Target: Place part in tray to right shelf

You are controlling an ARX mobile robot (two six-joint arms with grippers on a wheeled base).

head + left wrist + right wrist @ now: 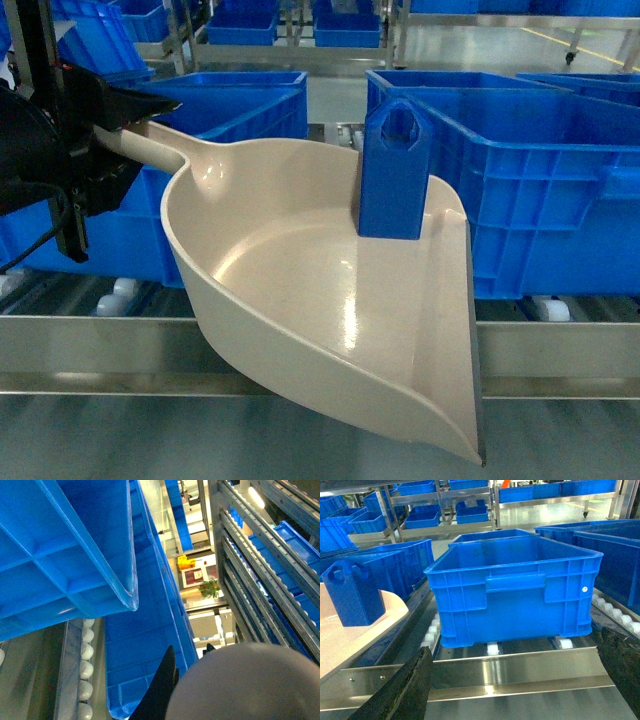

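Left jaws gripping tray handle, part upright inside

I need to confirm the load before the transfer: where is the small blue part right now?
In the head view the part stands upright at the back right of the beige tray, right of centre, just in front of a large blue crate on the roller shelf.

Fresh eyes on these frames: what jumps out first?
The big cream plastic dustpan-shaped tray fills the middle of the head view, held by its handle in the left end effector. A small bright-blue plastic block stands upright in its far right corner. Behind it, large blue open-top crates sit on the stainless-steel roller shelf.
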